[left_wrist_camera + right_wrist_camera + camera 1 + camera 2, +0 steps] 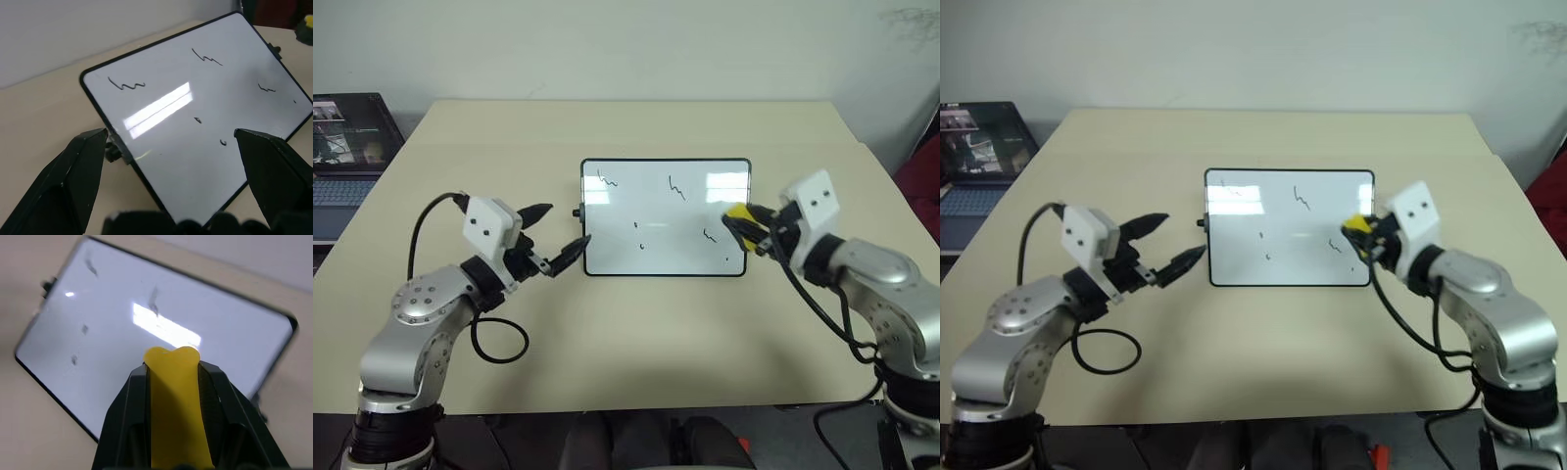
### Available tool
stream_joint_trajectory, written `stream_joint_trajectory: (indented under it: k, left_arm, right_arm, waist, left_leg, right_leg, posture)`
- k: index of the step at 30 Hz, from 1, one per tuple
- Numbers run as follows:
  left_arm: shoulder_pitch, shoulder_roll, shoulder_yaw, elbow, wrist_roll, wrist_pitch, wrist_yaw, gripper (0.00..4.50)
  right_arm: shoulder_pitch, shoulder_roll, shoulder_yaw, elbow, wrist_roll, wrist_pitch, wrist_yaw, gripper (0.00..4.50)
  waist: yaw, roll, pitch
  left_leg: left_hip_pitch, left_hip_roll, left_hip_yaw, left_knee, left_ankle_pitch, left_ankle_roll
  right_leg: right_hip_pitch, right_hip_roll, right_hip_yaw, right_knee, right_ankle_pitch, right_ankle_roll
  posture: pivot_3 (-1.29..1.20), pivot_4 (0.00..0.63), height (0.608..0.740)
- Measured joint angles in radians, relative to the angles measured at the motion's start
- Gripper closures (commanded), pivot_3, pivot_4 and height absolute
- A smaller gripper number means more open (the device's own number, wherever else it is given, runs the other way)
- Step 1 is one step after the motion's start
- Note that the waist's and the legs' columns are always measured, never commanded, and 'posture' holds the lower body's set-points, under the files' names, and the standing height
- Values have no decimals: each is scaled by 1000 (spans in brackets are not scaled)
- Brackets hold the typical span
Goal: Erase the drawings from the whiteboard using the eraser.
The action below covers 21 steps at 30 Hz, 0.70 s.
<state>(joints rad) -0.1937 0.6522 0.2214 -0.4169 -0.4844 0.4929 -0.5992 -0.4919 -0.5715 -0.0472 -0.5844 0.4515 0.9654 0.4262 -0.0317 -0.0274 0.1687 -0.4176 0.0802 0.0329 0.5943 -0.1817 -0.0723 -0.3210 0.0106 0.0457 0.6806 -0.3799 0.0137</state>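
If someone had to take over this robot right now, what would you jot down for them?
Right gripper: shut on the yellow eraser, held at the whiteboard's right edge.
Left gripper: open and empty, by the whiteboard's left edge near the side knob.
The whiteboard stands tilted mid-table; a laptop sits far left.
Done: eraser picked up.
Left: all the drawings remain, squiggles and dots; nothing looks wiped yet.
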Motion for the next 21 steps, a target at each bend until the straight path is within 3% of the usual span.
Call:
stream_joint_trajectory:
  k: [10, 21]
  left_arm:
    - [-12, 1, 3, 34, 0, 5, -15, 0]
    - [-9, 4, 6, 63, 10, -1, -45, 0]
  right_arm:
    - [-254, 140, 318, 257, -250, -265, -17, 3503]
    - [-497, 370, 446, 769, -478, -539, -29, 3503]
  waist:
    - [0, -4, 3]
    - [0, -5, 3]
  left_leg:
    - [-1, 0, -1, 0, 0, 0]
    - [-4, 1, 0, 0, 0, -1]
  right_leg:
    - [-2, -1, 1, 0, 0, 0]
    - [-6, -4, 0, 2, 0, -1]
  posture:
    - [0, 150, 740]
    - [0, 150, 740]
